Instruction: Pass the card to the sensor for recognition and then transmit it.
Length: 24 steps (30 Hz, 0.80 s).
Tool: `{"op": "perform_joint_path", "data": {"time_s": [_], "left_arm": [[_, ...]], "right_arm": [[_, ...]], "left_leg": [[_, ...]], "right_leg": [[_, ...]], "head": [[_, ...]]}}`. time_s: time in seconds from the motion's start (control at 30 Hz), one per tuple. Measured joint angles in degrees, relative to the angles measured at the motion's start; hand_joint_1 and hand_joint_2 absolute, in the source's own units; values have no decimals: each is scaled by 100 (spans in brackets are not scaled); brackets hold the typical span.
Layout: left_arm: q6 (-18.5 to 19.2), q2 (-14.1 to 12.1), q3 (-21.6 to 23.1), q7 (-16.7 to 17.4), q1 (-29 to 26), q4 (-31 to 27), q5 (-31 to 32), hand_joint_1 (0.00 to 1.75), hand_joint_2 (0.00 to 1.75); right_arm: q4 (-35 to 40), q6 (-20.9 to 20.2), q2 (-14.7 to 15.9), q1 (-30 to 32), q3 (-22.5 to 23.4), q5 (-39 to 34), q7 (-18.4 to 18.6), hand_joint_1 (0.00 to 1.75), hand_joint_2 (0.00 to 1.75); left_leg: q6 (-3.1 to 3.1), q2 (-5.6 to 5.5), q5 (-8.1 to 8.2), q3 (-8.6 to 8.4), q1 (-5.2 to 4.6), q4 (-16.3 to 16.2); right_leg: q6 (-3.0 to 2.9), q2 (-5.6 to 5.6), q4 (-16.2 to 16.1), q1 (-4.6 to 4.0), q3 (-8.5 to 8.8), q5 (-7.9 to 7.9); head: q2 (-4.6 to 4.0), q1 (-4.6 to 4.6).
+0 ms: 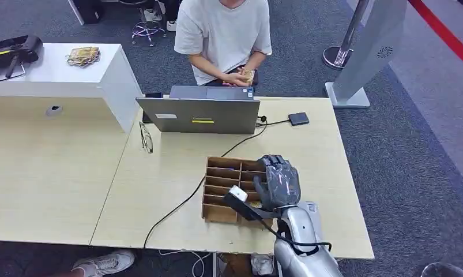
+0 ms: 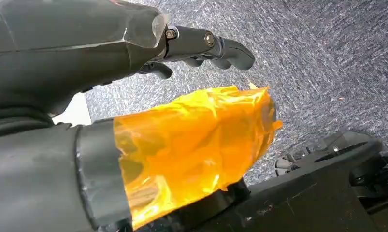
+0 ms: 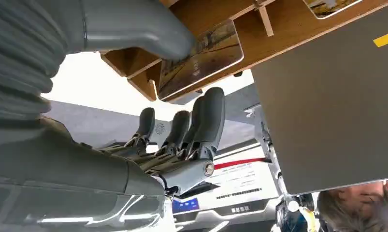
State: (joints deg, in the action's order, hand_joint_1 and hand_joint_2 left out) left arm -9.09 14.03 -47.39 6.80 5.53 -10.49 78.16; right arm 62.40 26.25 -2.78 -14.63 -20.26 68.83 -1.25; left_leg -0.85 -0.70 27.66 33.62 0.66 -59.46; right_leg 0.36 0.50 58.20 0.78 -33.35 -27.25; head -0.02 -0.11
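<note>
Right hand [image 3: 182,140] thumb against card [image 3: 201,58]

Laptop [image 1: 201,114] and its cable [image 1: 183,202] hem the divided tray [image 1: 223,193]; bare tabletop [image 1: 327,167] lies rightward.

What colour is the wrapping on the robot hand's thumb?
Orange, see-through film wrapped over the left robot hand's thumb. It shows best in the left wrist view.

Just under the dark matt plastic right hand [image 1: 279,182] you see a brown slotted wooden card organiser [image 1: 220,190], raw and unvarnished, on a pale smooth wood-grain table [image 1: 160,179]. Against its thumb lies a glossy printed card [image 3: 201,58]. Beyond the hand stands a matt grey metal laptop [image 1: 199,114]. The left hand [image 2: 201,46] carries crinkled, shiny orange film [image 2: 192,145].
</note>
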Motion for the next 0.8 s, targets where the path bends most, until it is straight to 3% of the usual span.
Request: {"op": "perform_joint_path", "data": {"time_s": [0.03, 0.13, 0.2, 0.23, 0.8], "left_arm": [[2, 0, 0, 0, 0, 0, 0, 0, 0], [0, 0, 2, 0, 0, 0, 0, 0, 0], [2, 0, 2, 0, 0, 0, 0, 0, 0], [2, 0, 2, 0, 0, 0, 0, 0, 0], [11, 0, 24, 0, 2, 0, -9, 0, 0]], "right_arm": [[2, 0, 0, -1, 0, -4, -11, 99, 175], [0, 0, -2, -4, 0, -11, -24, 136, 175], [0, -9, -2, -5, 0, -11, -24, 143, 175], [0, -9, -2, -4, 0, -11, -24, 169, 175], [-15, 98, -22, -35, 2, -44, -135, 175, 175]], "left_leg": [[0, -1, 0, 0, 0, 0], [0, 0, 0, 0, 0, 0], [0, 0, 0, 0, 0, 0], [0, 0, 0, 0, 0, 0], [0, 0, 0, 0, 0, 0]], "right_leg": [[0, 0, 0, 0, 0, 0], [0, 0, 0, 0, 0, 0], [0, 0, 0, 0, 0, 0], [0, 0, 0, 0, 0, 0], [0, 0, 0, 0, 0, 0]], "head": [[0, 0], [0, 0], [0, 0], [0, 0], [0, 0]]}}
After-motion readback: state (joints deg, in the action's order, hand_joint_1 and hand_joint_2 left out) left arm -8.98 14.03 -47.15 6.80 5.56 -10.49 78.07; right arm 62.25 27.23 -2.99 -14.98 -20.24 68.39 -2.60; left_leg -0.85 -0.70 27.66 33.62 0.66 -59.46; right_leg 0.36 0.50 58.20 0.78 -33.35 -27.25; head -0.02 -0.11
